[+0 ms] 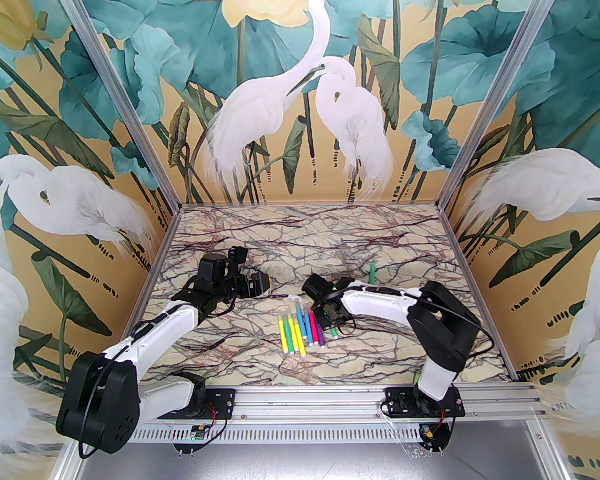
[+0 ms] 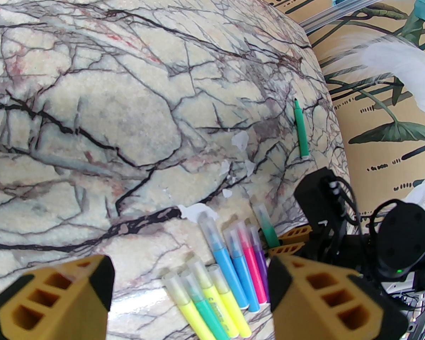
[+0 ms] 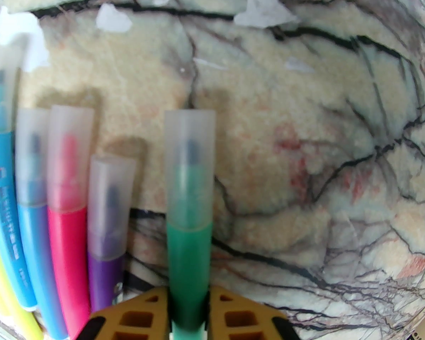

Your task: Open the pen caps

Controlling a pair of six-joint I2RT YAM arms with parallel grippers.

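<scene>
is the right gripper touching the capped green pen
Touching. In the right wrist view the right gripper clamps the capped green pen, fingers pressed on both sides of its barrel, no gap.

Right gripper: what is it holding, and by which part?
The right gripper is shut on the green pen, clamping its barrel below the capped end.

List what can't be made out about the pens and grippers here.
- Right wrist view: the green pen runs off the bottom edge inside the right gripper.
- Same view: the print on the blue pen is blurred.
- Top view: the pen caps are too small to separate.
- Left wrist view: the bottom edge cuts off the yellow pen.
</scene>
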